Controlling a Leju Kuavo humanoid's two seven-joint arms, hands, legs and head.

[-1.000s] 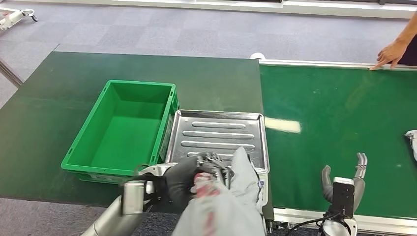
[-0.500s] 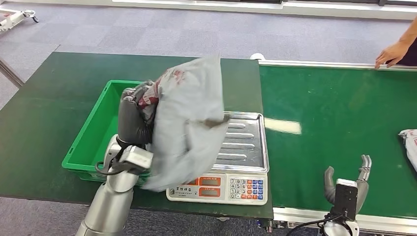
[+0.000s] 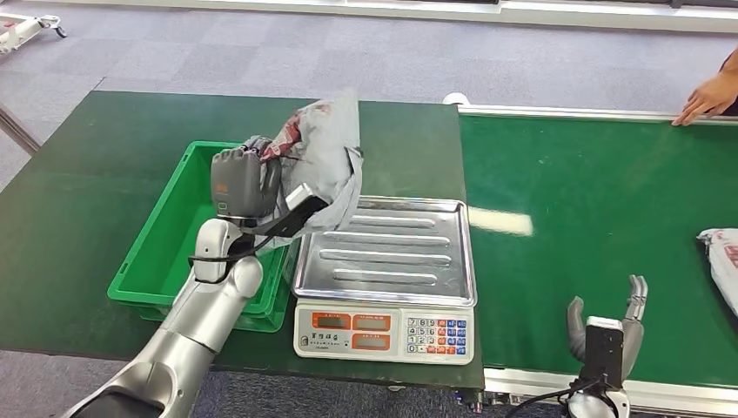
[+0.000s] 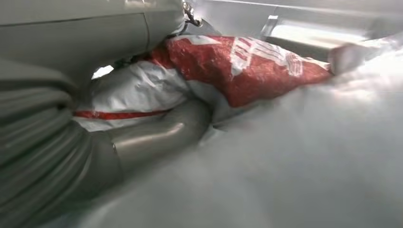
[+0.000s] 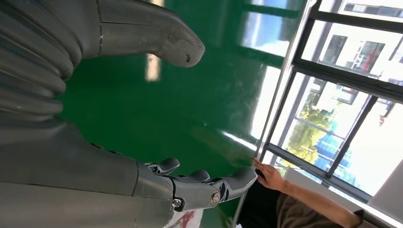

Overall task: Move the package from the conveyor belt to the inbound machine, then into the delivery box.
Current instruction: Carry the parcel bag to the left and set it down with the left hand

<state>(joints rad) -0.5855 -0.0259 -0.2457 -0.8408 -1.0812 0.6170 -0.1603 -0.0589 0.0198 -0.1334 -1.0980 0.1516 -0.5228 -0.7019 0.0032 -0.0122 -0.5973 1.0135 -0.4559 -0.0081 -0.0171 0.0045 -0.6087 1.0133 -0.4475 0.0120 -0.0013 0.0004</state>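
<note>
My left hand (image 3: 242,185) grips a grey plastic package (image 3: 324,155) with red print and holds it in the air over the right rim of the green box (image 3: 165,248), beside the scale's steel tray (image 3: 387,248). Up close in the left wrist view, the package (image 4: 247,61) presses against my left hand (image 4: 142,137). My right hand (image 3: 607,329) hovers open above the near edge of the conveyor belt (image 3: 600,209), fingers spread with nothing in them; the right wrist view has this hand (image 5: 119,95) over the green belt.
The scale's keypad and display (image 3: 387,333) face the table's near edge. Another package (image 3: 721,261) lies at the belt's right edge. A person's hand (image 3: 709,96) rests on the belt's far rail, also seen as an arm (image 5: 290,190).
My left arm has swung the package down from the scale's near side and leftward, to above the box's right rim. The second package has ridden further in on the belt. My right hand stays put.
</note>
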